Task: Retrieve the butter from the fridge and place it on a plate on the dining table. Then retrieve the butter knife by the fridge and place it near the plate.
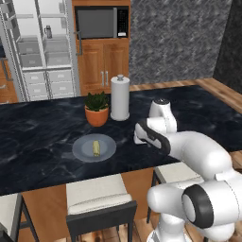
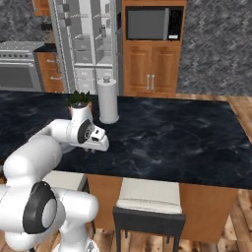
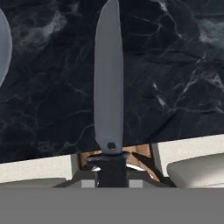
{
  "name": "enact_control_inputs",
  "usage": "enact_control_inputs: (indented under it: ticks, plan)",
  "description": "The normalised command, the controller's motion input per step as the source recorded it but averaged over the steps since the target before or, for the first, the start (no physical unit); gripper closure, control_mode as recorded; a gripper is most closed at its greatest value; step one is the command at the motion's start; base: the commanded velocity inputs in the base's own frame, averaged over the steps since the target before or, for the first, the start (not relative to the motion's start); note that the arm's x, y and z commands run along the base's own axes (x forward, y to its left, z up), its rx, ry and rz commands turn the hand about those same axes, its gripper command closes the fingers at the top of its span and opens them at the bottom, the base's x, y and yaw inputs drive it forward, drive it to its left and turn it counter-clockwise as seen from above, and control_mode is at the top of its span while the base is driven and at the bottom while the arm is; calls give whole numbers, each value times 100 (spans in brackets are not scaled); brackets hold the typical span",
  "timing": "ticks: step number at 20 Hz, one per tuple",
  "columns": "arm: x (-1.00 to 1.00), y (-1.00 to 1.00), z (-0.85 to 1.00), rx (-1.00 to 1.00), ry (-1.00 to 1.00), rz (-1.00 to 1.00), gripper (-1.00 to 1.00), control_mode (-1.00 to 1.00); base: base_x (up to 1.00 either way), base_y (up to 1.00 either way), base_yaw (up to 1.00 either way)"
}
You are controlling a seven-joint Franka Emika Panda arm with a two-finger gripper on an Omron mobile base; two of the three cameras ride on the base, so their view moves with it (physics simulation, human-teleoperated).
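White arm (image 2: pixel 59 142) bent low over black marble table (image 2: pixel 172 142); its hand near the front edge, fingers hidden beneath it. Beyond the hand: potted plant (image 2: pixel 78 101), white paper-towel roll (image 2: pixel 108 101). Farther back: open fridge (image 2: pixel 88 44), wooden cabinet with microwave (image 2: pixel 152 24). Stool (image 2: pixel 147 202) below.

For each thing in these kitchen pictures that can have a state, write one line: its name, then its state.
fridge: doors open, shelves and drawers showing
butter: lying on the plate
plate: flat on the dining table
butter knife: held above the table, blade pointing away
gripper: shut on the knife handle
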Motion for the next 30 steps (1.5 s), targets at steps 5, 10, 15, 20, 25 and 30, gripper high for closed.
enact_control_inputs:
  ticks: [5, 10, 15, 20, 25, 30]
  plan:
    - [47, 9, -15, 5, -1, 0, 100, -100, 0, 0, 0]
    - [24, 34, -13, 2, 0, 0, 100, -100, 0, 0, 0]
    - [22, 30, -9, 0, 0, 0, 100, -100, 0, 0, 0]
    - [38, 13, -27, 0, -3, 0, 100, -100, 0, 0, 0]
    - [46, 0, -43, 0, -8, 5, 100, -100, 0, 0, 0]
    - [33, 0, -43, 0, -9, 7, 100, -100, 0, 0, 0]
